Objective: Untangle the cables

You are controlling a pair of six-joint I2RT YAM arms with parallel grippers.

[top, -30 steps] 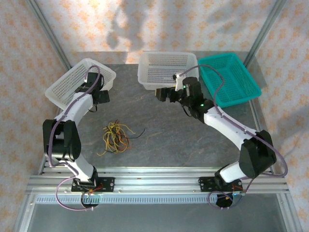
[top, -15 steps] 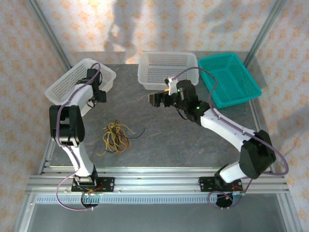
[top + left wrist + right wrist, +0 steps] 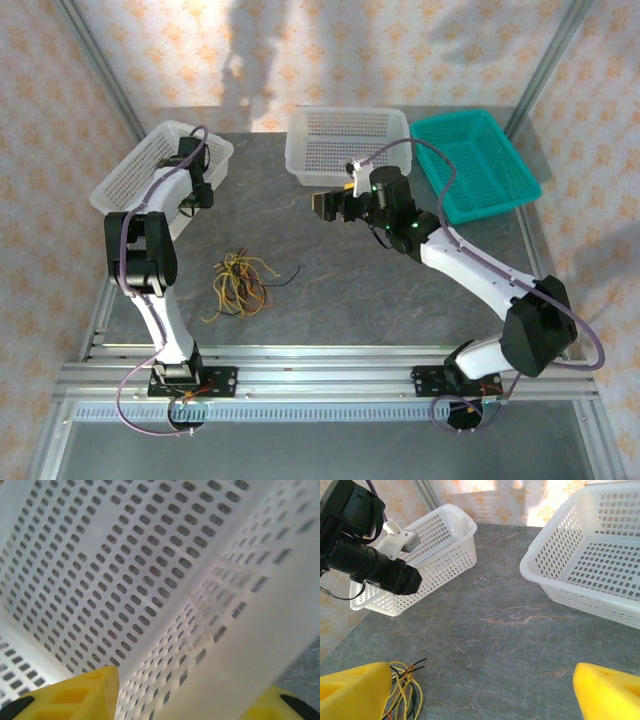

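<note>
The cables (image 3: pixel 238 283) lie in a loose tangle of yellow, black and reddish-brown strands on the grey table, left of centre; their end strands (image 3: pixel 404 690) show at the lower left of the right wrist view. My left gripper (image 3: pixel 194 198) sits at the near wall of the left white basket (image 3: pixel 140 180). Its yellow fingers (image 3: pixel 75 697) straddle that perforated wall (image 3: pixel 165 645), but my left gripper (image 3: pixel 195 700) is still closing and not yet shut on it. My right gripper (image 3: pixel 325 205) hovers open over mid table, nothing between its fingers (image 3: pixel 355 692).
A second white basket (image 3: pixel 345 145) stands at the back centre, close behind my right gripper, and a teal basket (image 3: pixel 475 165) at the back right. Bare table (image 3: pixel 380 290) lies between the cables and the right arm. Metal frame posts rise at the back corners.
My left gripper has narrowed around the left basket's wall, and the basket has shifted slightly leftward. My right gripper has moved a little to the left and stayed open.
</note>
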